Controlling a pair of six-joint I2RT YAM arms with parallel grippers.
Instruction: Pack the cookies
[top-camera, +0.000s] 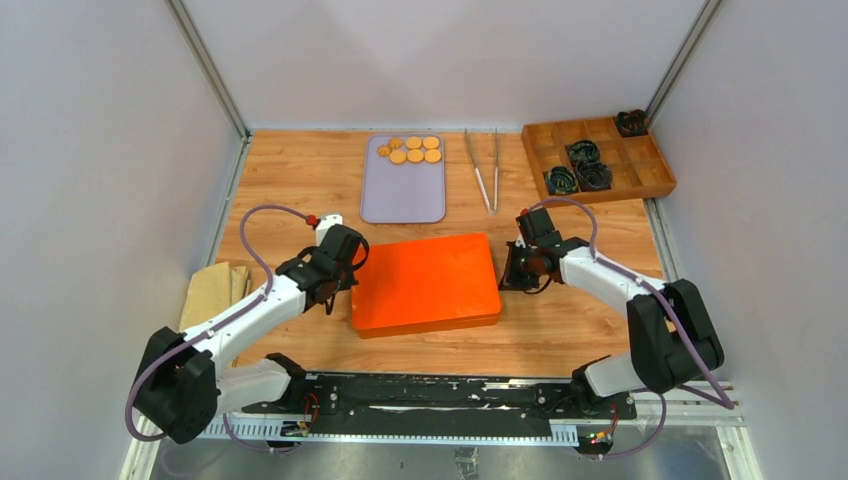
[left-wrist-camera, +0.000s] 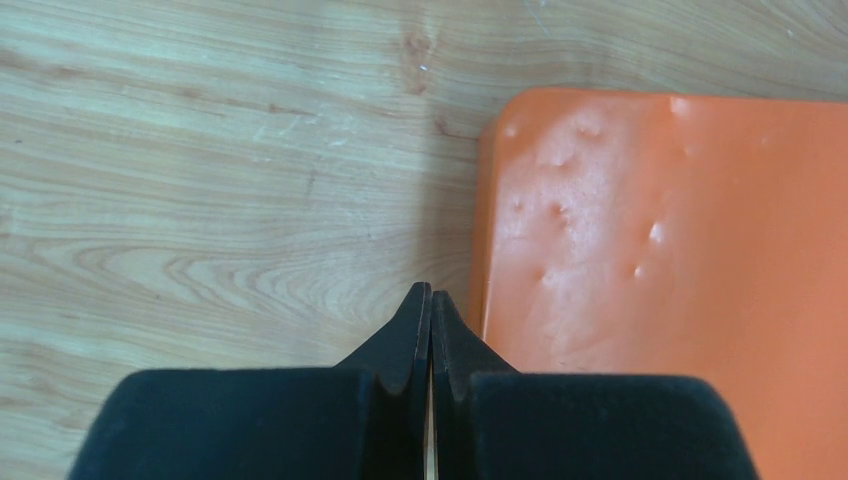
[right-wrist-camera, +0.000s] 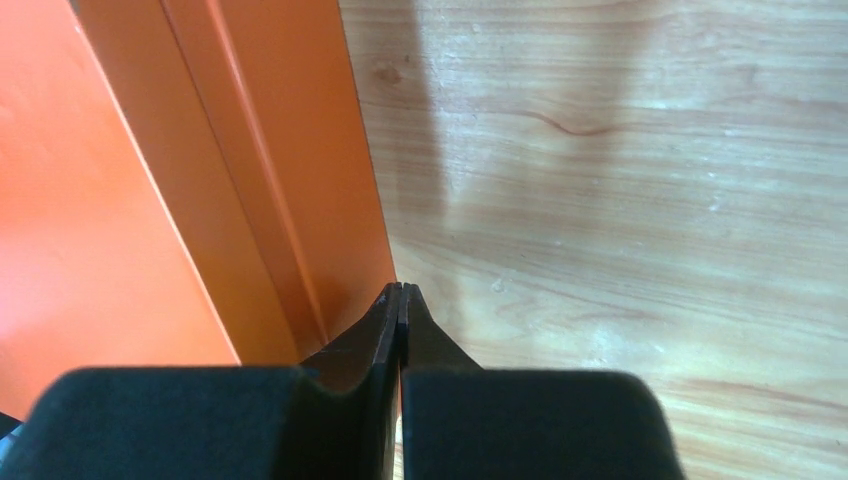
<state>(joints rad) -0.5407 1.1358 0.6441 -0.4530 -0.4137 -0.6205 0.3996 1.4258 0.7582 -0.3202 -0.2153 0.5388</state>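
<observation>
Several small golden-orange cookies (top-camera: 414, 150) lie at the far end of a lavender tray (top-camera: 403, 190) at the back of the table. A closed orange box (top-camera: 426, 283) lies flat in the middle. My left gripper (top-camera: 343, 283) is shut and empty, just off the box's left edge; in the left wrist view its tips (left-wrist-camera: 430, 295) sit beside the orange lid (left-wrist-camera: 660, 230). My right gripper (top-camera: 511, 275) is shut and empty at the box's right edge; in the right wrist view its tips (right-wrist-camera: 400, 290) touch or nearly touch the box's side (right-wrist-camera: 290, 180).
Metal tongs (top-camera: 484, 168) lie right of the tray. A wooden compartment box (top-camera: 600, 160) with dark paper liners (top-camera: 583, 152) stands at the back right. A brown cloth (top-camera: 212, 292) lies at the left edge. Grey walls close in on both sides.
</observation>
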